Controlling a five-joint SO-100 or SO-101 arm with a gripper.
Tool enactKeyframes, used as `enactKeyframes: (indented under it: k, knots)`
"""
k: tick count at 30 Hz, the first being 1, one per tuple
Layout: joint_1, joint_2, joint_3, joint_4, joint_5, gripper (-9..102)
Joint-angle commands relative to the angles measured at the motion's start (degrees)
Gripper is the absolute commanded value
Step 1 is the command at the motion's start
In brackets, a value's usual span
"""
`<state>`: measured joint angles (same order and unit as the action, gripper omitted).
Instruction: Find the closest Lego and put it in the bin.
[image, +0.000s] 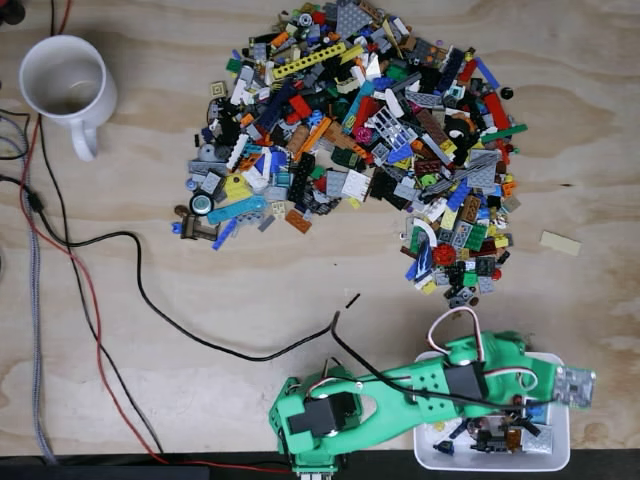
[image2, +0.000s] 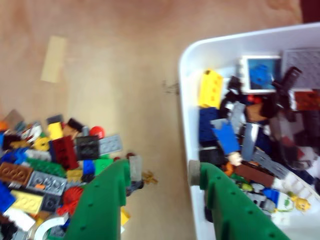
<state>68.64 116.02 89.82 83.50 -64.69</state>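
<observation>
A: Lego first. Where do we put it?

B: We see the big Lego pile (image: 360, 140) spread over the upper middle of the fixed view, curling down to the right toward the bin. In the wrist view its edge (image2: 55, 165) fills the lower left. We cannot single out one closest brick.

A: Bin?

B: White bin (image: 490, 458) at the lower right of the fixed view, already holding a jumble of bricks. In the wrist view it (image2: 187, 70) takes the right side; we note a yellow brick (image2: 210, 89) against its left wall and a blue-and-white tile (image2: 258, 73) near the top.

A: Gripper state?

B: Green gripper (image2: 160, 192) enters from the bottom of the wrist view, fingers spread apart, nothing between them. One finger (image2: 100, 205) sits over the pile edge, the other (image2: 235, 210) over the bin, straddling the bin's left wall. In the fixed view the green arm (image: 400, 395) reaches right across the bin.

A: Extras?

B: White mug (image: 65, 85) upper left, black cable (image: 150, 300) and red wire (image: 95, 330) on the left, a tan plate (image: 560, 243) alone right of the pile, all on the plywood table (image: 120, 220).
</observation>
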Motion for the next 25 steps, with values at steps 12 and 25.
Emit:
enactKeyframes:
  k: [12,25]
  knots:
    - [-55.2,20.3,31.11,-28.3,-10.72,14]
    - [-59.06,17.93,35.86,-34.37,-9.4,14]
